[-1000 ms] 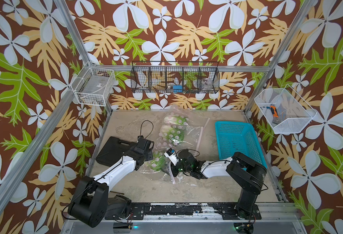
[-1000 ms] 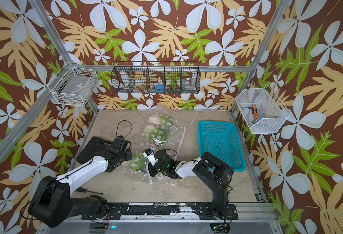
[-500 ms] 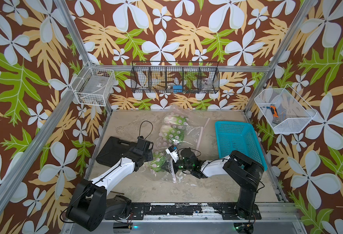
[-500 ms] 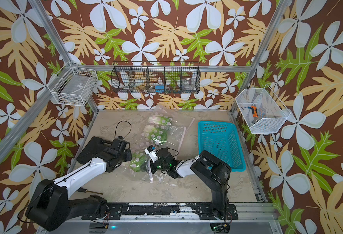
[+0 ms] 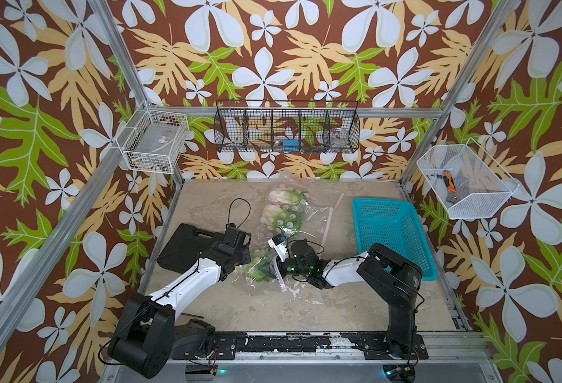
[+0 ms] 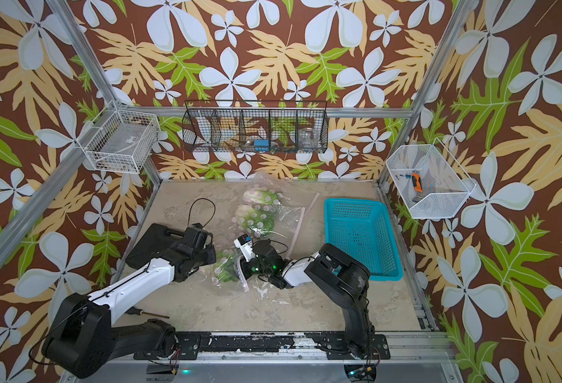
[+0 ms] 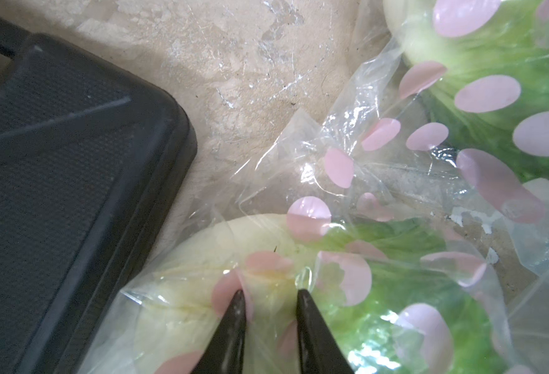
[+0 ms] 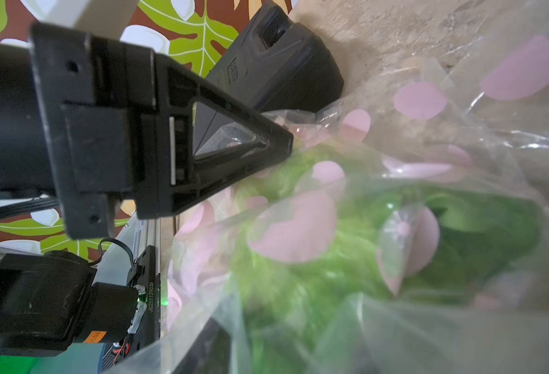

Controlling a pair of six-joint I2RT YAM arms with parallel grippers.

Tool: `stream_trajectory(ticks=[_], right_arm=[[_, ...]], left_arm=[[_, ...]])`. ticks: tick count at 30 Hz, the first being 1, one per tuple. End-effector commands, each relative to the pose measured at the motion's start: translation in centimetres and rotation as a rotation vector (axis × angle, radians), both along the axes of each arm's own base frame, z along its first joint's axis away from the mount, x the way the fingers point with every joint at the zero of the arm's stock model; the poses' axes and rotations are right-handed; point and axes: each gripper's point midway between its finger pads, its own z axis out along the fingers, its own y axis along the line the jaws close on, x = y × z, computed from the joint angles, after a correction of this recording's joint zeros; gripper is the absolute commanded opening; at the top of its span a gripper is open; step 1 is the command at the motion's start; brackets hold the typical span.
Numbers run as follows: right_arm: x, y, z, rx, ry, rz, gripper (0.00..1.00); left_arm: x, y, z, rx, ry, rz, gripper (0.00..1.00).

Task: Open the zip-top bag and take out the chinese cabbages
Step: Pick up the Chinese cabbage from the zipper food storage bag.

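Nearest chinese cabbage point(image 5: 257, 269) lies in zip-top bag point(image 5: 309, 215), 9 o'clock from your right end effector point(image 5: 274, 267), leaves toward it, white base under left end effector point(image 7: 270, 293). Left tips narrowly apart on film, grip unclear; right's jaws are partly open.

We see a left arm point(image 5: 190, 282) and right arm point(image 5: 342, 272) with white forearm shells, bulky black joints and looping black cables point(image 5: 240, 199). Green lights point(image 5: 311, 266) dot the right wrist. The left end effector point(image 7: 270, 293) has tapered black fingers point(image 7: 231, 330).
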Motion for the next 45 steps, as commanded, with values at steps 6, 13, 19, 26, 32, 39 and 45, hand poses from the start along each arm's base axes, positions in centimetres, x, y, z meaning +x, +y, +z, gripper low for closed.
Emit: stream_trajectory(ticks=[6, 13, 19, 26, 32, 39, 45], right_arm=[[0.1, 1.4, 0.2, 0.018, 0.005, 0.017, 0.37], [-0.3, 1.3, 0.8, 0.037, 0.023, 0.024, 0.03], [-0.2, 0.3, 3.0, 0.082, 0.041, 0.022, 0.00], [1.0, -1.2, 6.4, 0.176, 0.089, 0.017, 0.00], [1.2, -3.9, 9.4, 0.256, 0.099, 0.021, 0.00], [1.5, -6.8, 10.9, 0.210, 0.001, -0.032, 0.00], [2.6, -9.0, 12.0, 0.159, -0.068, -0.106, 0.00]], left_arm=[[-2.1, -0.8, -1.5, -0.038, 0.106, -0.052, 0.26], [-1.2, -1.0, 2.2, -0.060, -0.008, -0.061, 0.54], [-2.0, -0.2, 9.1, -0.131, -0.274, -0.063, 1.00], [-3.6, 0.6, 12.7, -0.242, -0.458, -0.013, 1.00], [-3.0, -1.9, 11.2, -0.308, -0.271, -0.054, 1.00], [-1.7, -5.5, 12.9, -0.489, -0.216, -0.108, 1.00], [-2.1, -7.0, 13.5, -0.598, -0.205, -0.138, 1.00]])
